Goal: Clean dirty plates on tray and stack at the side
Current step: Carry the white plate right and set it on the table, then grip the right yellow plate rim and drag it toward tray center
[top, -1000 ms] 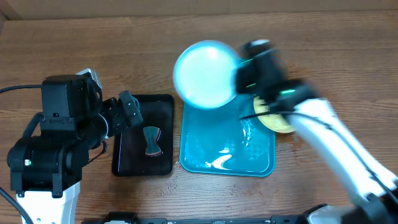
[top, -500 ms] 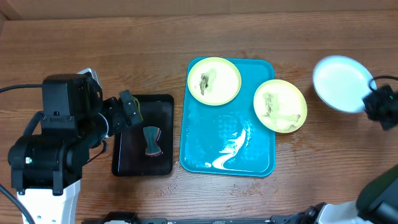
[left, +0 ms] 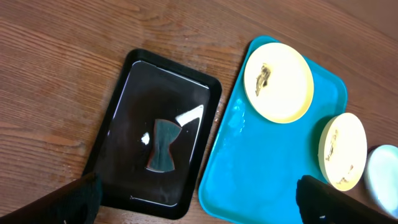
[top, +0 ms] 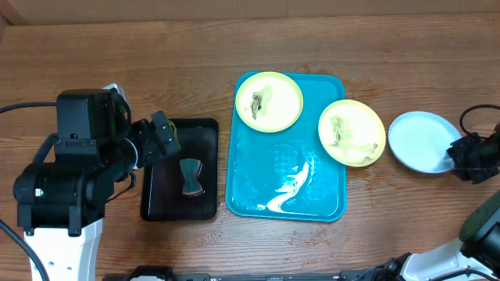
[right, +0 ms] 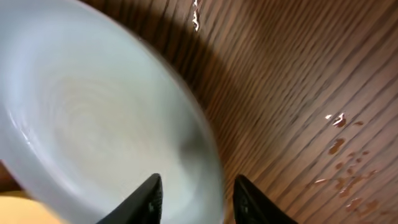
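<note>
Leave left gripper (top: 162, 134), fingers spread wide, above the black rectangular tray (top: 205, 133) at 9 o'clock, skip two smeared yellow-green round plates (top: 269, 100) (top: 352, 132) on the bright blue plastic tray (top: 258, 179), then at 3 o'clock slide right gripper (top: 458, 154), fingers part-spread astride the clean pale round plate (top: 418, 140), hold unclear, levelly off its rim.

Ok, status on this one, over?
Left gripper jaws open, by black tray. Right gripper jaws open astride clean plate rim, right of blue tray. Two smeared plates to go. Nothing blocking.
</note>
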`<control>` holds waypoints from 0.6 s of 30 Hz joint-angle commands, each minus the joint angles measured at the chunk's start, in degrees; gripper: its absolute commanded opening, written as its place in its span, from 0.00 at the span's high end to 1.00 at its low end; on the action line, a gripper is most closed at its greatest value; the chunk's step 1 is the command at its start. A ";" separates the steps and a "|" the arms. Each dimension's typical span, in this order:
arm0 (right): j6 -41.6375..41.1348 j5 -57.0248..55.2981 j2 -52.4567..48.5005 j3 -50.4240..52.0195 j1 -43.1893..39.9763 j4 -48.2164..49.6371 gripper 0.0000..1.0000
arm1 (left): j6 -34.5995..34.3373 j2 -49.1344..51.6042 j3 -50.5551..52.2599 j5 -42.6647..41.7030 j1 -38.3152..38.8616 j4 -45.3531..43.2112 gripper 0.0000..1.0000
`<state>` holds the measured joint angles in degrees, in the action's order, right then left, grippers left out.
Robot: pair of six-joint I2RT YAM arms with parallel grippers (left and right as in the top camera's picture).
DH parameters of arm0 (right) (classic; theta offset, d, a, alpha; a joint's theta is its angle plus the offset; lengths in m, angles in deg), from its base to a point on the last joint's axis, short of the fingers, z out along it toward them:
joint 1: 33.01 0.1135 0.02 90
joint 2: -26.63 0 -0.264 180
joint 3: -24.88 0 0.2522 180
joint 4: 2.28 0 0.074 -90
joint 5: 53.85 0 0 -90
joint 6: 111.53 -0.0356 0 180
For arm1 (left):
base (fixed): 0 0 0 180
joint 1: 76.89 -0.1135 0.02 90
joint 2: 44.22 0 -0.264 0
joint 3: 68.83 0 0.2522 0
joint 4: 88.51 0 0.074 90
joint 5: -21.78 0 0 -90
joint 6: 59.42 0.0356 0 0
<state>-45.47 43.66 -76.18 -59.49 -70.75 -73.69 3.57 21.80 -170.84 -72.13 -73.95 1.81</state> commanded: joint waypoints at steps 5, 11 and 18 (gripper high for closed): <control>15.41 19.98 9.03 -0.37 5.57 -0.26 0.59 | 0.22 1.29 -1.20 0.02 -0.35 -0.09 0.00; 17.16 9.01 9.46 1.42 17.84 -3.39 0.59 | 0.22 2.43 -1.16 0.02 -0.35 -0.07 0.00; 4.74 -1.03 9.35 15.08 27.74 12.13 0.54 | 0.22 4.52 -1.16 0.02 -0.35 -0.09 0.00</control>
<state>-36.77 46.72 -67.19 -49.59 -44.67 -68.46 3.57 25.37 -170.84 -72.13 -73.95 1.81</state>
